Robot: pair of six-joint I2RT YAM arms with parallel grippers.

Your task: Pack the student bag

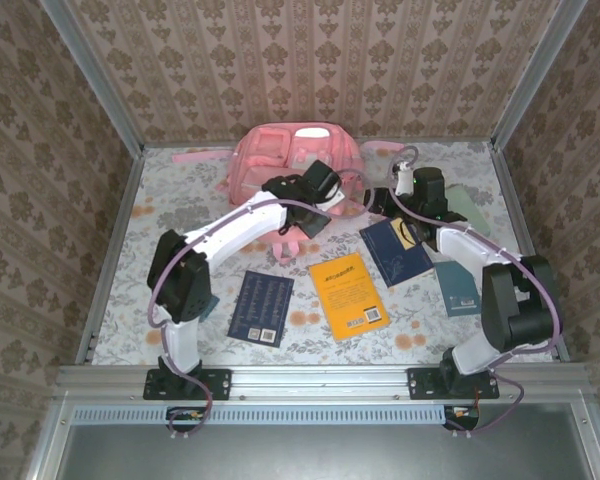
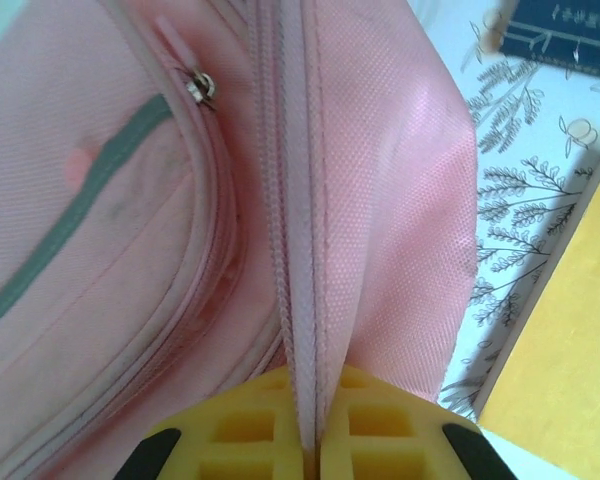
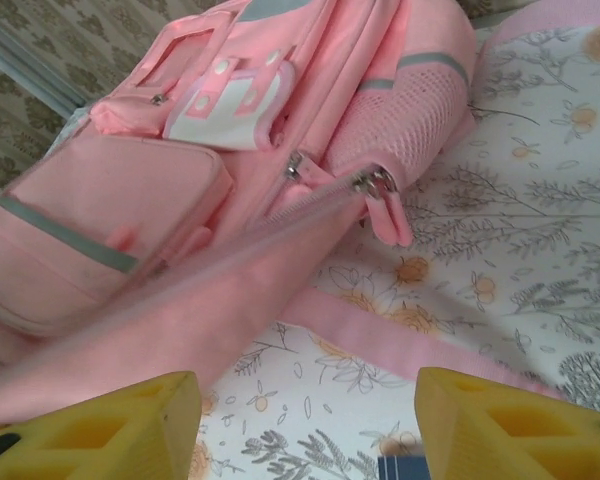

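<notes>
The left pincer (image 2: 310, 400) is clamped on a zip-seamed fold of the student bag (image 1: 270, 150), which lies at twelve o'clock on the surface (image 1: 160, 215). Soft, light and floppy, it likely handles best by the zip pulls (image 3: 375, 185). The right pincer (image 3: 305, 410), at two o'clock, stands apart.

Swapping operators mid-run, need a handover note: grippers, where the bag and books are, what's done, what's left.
Left gripper: shut on the zip seam of the student bag.
Right gripper: open, holding nothing, well above the table beside the bag's zip pulls.
Bag: far centre of the table; zip looks closed where gripped.
Books, all outside the bag: yellow book, left dark blue book, right dark blue book, teal book.
Done: bag gripped. Left: open the zip, load the books.
</notes>
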